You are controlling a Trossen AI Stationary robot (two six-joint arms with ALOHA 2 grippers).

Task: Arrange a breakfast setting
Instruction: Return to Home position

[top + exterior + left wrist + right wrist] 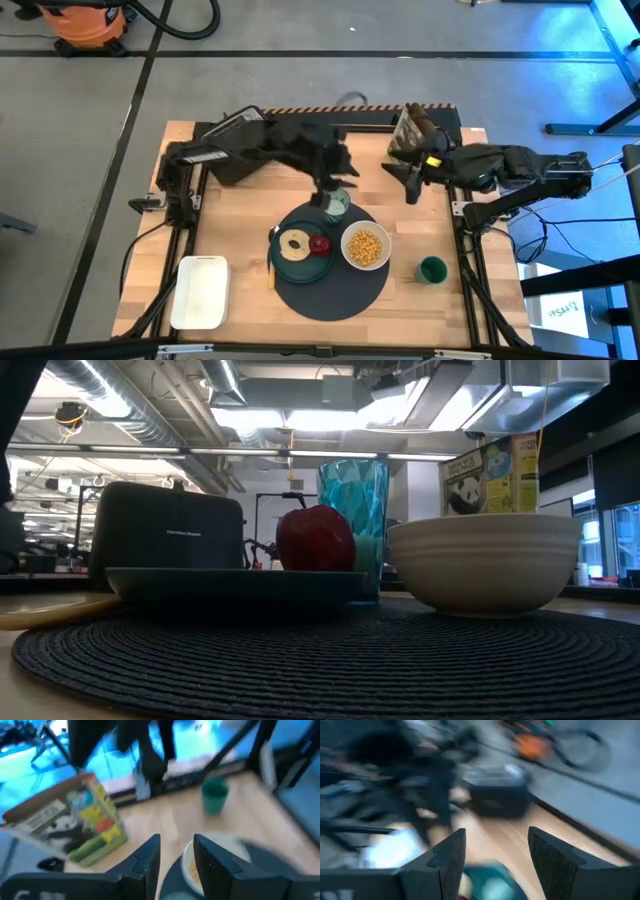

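The setting is judged done, bagel [296, 242] and red apple [319, 244] laid on the plate [290, 268], bowl [346, 238] beside, tumbler [337, 204] at the mat [330, 295] edge; left gripper [176, 845] fingers are nearly shut and right gripper [496, 840] fingers part open, empty, only homing left.

The table holds one round dark mat [330, 290], one teal plate [296, 268], one white bowl [345, 240], one green tumbler [352, 490], one bagel [296, 242], one apple [319, 245] and one small utensil [271, 272]. There is also one small green cup [432, 269], one white tray [200, 291], one cereal box [70, 822] and one toaster [168, 538]. Two arms show, a left arm [250, 140] and a right arm [520, 168].
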